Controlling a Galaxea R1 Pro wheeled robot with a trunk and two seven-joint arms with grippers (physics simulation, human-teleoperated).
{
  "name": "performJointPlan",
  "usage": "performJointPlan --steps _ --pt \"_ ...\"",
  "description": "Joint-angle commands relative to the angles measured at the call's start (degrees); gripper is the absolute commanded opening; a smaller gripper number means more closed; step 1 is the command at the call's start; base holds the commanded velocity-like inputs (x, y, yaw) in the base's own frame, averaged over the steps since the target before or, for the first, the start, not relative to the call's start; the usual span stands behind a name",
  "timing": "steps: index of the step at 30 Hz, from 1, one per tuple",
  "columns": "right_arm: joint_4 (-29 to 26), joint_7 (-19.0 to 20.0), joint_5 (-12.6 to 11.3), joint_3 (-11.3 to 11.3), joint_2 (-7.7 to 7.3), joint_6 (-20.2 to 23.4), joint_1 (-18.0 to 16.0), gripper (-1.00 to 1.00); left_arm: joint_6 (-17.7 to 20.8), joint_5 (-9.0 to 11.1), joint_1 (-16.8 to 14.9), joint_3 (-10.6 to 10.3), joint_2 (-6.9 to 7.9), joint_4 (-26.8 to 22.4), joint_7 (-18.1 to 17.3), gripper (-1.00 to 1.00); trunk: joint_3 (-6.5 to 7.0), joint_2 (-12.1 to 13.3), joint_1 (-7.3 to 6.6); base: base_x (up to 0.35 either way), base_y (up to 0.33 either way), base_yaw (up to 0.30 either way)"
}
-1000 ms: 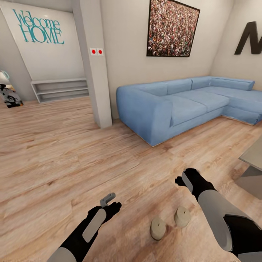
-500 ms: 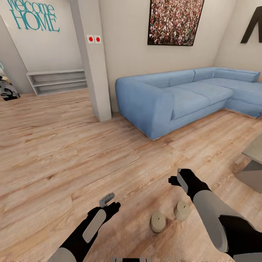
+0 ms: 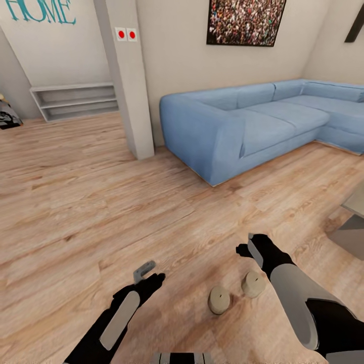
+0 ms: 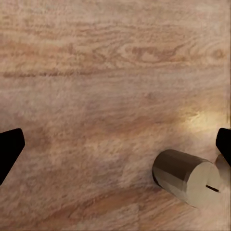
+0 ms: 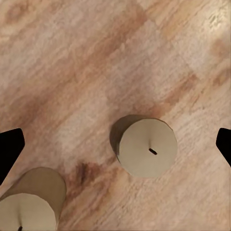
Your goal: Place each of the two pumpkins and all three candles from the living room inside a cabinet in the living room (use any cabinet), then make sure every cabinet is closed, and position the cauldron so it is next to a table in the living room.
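Two candles stood upright on the wooden floor [image 3: 76, 202], just in front of the robot and well apart from any wall; the nearer candle [image 3: 219, 300] and the farther candle [image 3: 253, 284] stood near each other without touching. The right gripper [image 3: 246, 248] hung above the farther candle, which lay roughly centred between its fingers [image 5: 9, 151] in the right wrist view; those fingers were spread wide with nothing between them. The left gripper [image 3: 146, 275] hovered over bare floor to the left of the nearer candle; its fingers [image 4: 9, 149] were likewise spread and empty.

The step in hand appeared to be the pick of the farther candle by the right gripper. For a sound grasp, the gripper should descend straight down, keep the wick midway between the fingers, and close on the round side wall well below the top rim; a skewed descent could tip the candle or knock it into its neighbour.

Open floor lay on all sides of the candles; the blue sofa [image 3: 242, 131] stood well beyond them, the white pillar [image 3: 129, 91] further left, and a grey tabletop [image 3: 356, 202] at the right; no cabinet or pumpkin was to be made out.
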Motion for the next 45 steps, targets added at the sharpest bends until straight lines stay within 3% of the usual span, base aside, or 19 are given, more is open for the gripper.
performJointPlan --steps 1,2,4,9,12,16,21,25,33,40,45 --pt "-0.1 -0.2 -0.1 -0.2 -0.06 0.2 -0.1 1.00 2.0 0.4 2.1 -0.1 1.14 -7.3 2.9 1.00 -0.28 0.0 0.01 0.000 0.000 0.000" --pt "-0.1 -0.2 -0.1 -0.2 -0.10 0.2 -0.1 1.00 4.5 0.4 4.6 0.0 2.28 -15.9 6.3 1.00 -0.50 0.0 0.04 0.000 0.000 0.000" --pt "-0.1 -0.2 -0.1 -0.2 -0.07 0.3 -0.2 1.00 5.9 0.4 6.1 0.1 3.07 -20.6 8.2 1.00 -0.94 -0.1 0.09 0.000 0.000 0.000" --pt "-0.1 -0.3 -0.1 -0.3 -0.20 0.3 -0.3 1.00 7.0 0.7 7.4 1.1 4.11 -24.9 9.8 1.00 -2.05 -0.1 0.22 0.000 0.000 0.000" --pt "-0.1 -0.3 -0.1 -0.4 -0.69 0.3 -0.4 1.00 7.4 0.8 8.0 3.1 4.48 -25.9 10.1 1.00 -2.71 -0.2 0.30 0.000 0.000 0.000" --pt "-0.1 -0.3 -0.1 -0.4 -1.83 0.3 -0.9 1.00 7.5 0.8 8.6 4.1 4.64 -26.2 10.2 1.00 -3.60 -0.2 0.40 0.000 0.000 0.000" --pt "-0.1 0.1 -0.6 -0.5 -6.77 0.3 -2.4 1.00 7.5 0.7 9.0 4.7 4.73 -26.1 10.3 1.00 -4.71 -0.3 0.53 0.000 0.000 0.000" --pt "-0.1 0.1 -0.8 -0.6 -8.33 0.3 -3.0 1.00 7.5 0.7 9.1 4.8 4.75 -25.9 10.3 1.00 -5.59 -0.4 0.63 0.000 0.000 0.000" --pt "-0.3 0.5 -0.9 -0.6 -8.98 0.3 -3.4 1.00 7.4 0.5 9.2 4.8 4.74 -25.7 10.1 1.00 -7.37 -0.5 0.84 0.000 0.000 0.000" --pt "-1.6 7.2 -0.8 -0.8 -9.19 0.2 -4.1 1.00 7.4 0.3 9.1 4.8 4.68 -25.3 10.0 1.00 -8.92 -0.6 1.02 0.000 0.000 0.000" --pt "-1.8 8.5 -0.7 -0.8 -8.95 0.2 -4.2 1.00 7.3 0.3 9.1 4.8 4.62 -24.6 10.0 1.00 -10.02 -0.6 1.15 0.000 0.000 0.000"
